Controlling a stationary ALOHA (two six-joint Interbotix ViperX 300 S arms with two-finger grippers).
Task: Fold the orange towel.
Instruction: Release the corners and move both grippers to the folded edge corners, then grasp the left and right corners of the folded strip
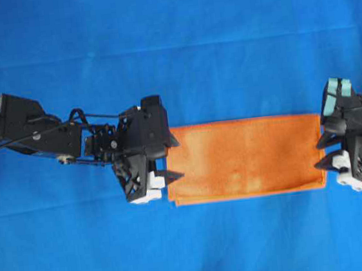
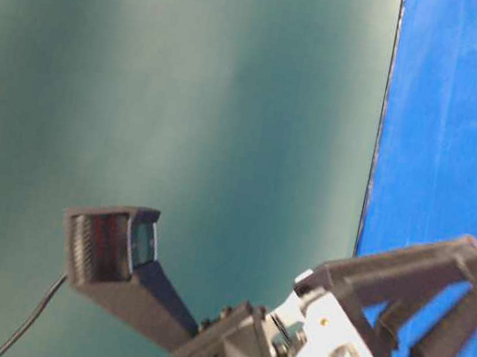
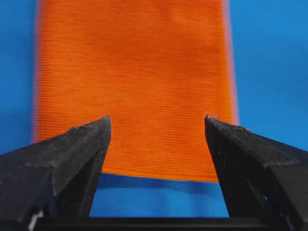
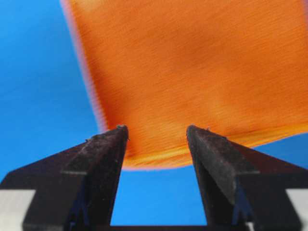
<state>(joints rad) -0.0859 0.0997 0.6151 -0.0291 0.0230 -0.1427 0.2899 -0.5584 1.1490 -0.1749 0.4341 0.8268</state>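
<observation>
The orange towel (image 1: 245, 158) lies flat on the blue cloth as a long rectangle, doubled over, with two layered edges showing along its near side. My left gripper (image 1: 178, 158) stands open at the towel's left end, its fingertips over the short edge. In the left wrist view the towel (image 3: 134, 72) stretches away beyond the open left gripper (image 3: 157, 118), with nothing between the fingers. My right gripper (image 1: 319, 153) is open at the right end. In the right wrist view the towel (image 4: 192, 62) lies just past the open right gripper (image 4: 156, 128), which holds nothing.
The large blue cloth (image 1: 171, 46) covers the whole table around the towel. The table-level view is rotated: a teal backdrop (image 2: 190, 87), a strip of blue cloth (image 2: 459, 134), and black and white gripper parts (image 2: 330, 343) close to the lens.
</observation>
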